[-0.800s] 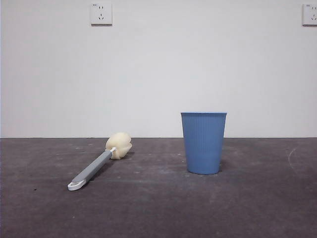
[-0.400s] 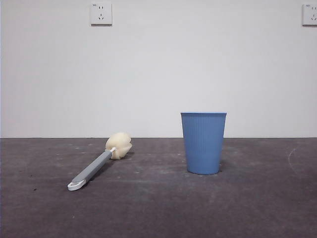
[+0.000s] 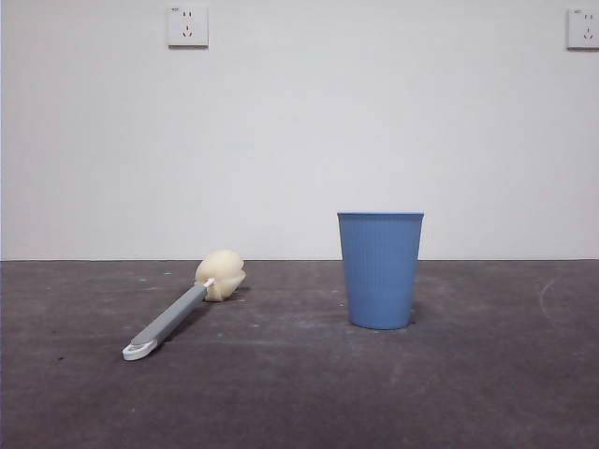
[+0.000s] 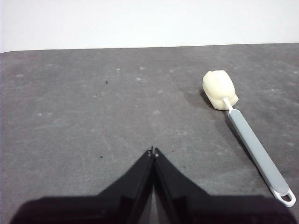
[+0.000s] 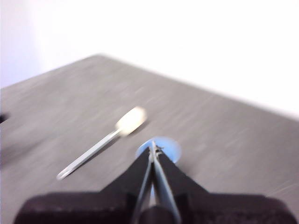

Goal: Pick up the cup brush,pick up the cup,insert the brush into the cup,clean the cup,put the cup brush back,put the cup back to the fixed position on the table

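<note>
Wide dark worktop (image 3: 299,393) across the scene, nothing lifted yet. The blue cup (image 3: 380,269) stands upright right of centre. Left of it, well apart, the cup brush (image 3: 178,313) lies flat, long axis running from its white loop near-left to the sponge head far-right. The left gripper (image 4: 153,151) hangs above the worktop, jaws pressed together, brush off to its right side. The right gripper (image 5: 153,148), also closed, is held high and back from the cup. My call: left arm is nearer the brush.
</note>
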Robot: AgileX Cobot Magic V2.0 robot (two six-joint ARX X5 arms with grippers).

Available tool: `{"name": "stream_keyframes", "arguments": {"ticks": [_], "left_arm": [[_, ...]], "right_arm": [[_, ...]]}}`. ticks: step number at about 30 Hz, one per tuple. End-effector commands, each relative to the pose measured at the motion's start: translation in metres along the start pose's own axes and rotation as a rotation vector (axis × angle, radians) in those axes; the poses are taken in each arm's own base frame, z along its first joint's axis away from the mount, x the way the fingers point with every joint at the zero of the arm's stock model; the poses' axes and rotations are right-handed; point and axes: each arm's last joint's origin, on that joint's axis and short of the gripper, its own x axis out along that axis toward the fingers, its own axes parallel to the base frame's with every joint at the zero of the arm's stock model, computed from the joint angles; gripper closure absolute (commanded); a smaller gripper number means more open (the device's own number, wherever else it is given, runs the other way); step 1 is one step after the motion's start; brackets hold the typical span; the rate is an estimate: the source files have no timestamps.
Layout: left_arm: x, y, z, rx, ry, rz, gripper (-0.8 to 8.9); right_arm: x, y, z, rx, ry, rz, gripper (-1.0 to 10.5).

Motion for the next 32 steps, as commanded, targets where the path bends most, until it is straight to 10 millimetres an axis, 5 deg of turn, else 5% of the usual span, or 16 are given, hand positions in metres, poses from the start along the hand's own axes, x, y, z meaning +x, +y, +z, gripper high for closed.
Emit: {"name": "stream_keyframes", "arguments": {"ticks": [1, 7, 15, 23, 32], "left_arm": [[0.001, 0.000, -0.004, -0.007, 0.009, -0.003, 8.17], [0.001, 0.000, -0.004, -0.007, 0.009, -0.003, 8.17], [0.001, 0.000, -0.004, -0.007, 0.009, -0.003, 8.17], [0.001, 0.000, -0.004, -0.007, 0.009, -0.003, 8.17], [0.001, 0.000, -0.004, -0.007, 0.009, -0.003, 8.17]], "right_arm": [[-0.002, -0.002, -0.003, -0.067, -0.060, -0.059, 9.5], [0.002, -0.005, -0.024, -0.096, -0.190, -0.172, 9.5], [0.025, -0.009, -0.087, -0.013, -0.241, -0.269, 9.5], [0.044, -0.011, -0.148, 0.101, -0.194, -0.322, 9.5], [0.061, -0.012, -0.195, 0.178, -0.097, -0.329, 9.5]]}}
